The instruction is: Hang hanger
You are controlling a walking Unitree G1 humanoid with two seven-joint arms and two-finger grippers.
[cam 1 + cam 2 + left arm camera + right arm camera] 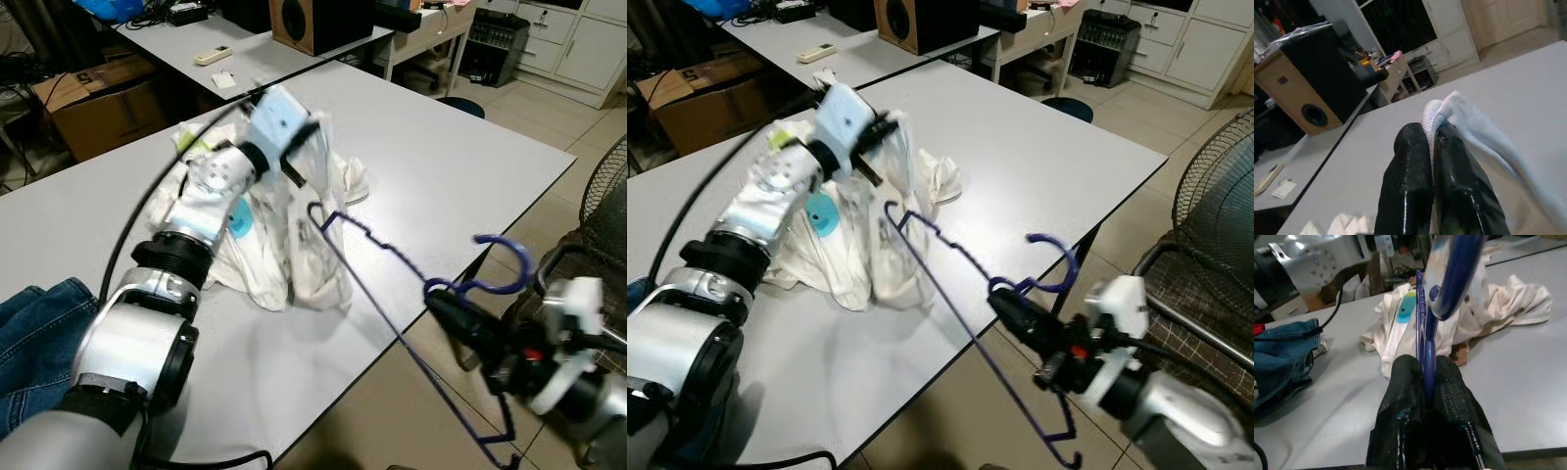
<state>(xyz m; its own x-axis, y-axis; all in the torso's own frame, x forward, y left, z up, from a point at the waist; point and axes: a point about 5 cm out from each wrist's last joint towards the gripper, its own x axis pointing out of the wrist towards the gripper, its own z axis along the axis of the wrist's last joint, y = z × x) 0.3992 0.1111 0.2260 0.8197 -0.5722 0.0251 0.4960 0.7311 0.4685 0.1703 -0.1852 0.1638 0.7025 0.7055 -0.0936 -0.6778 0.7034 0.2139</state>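
Observation:
A white T-shirt [294, 245] with a blue print lies heaped on the grey table [441, 157]. My left gripper [294, 162] is shut on a fold of its cloth [1459, 112] and holds that part up above the heap. A blue wire hanger [392, 257] hangs in the air off the table's near right edge. My right gripper [446, 299] is shut on its neck [1426, 357] just below the hook [509, 264]. The hanger's far shoulder reaches the shirt partway up its right side; whether it is inside the cloth I cannot tell.
Blue jeans [39, 323] lie at the table's near left. A second table behind carries a wooden speaker [304, 20] and a remote [213, 55]. A cardboard box [98, 108] stands at far left. A fan [602, 196] and a chair [1205, 294] stand on the right.

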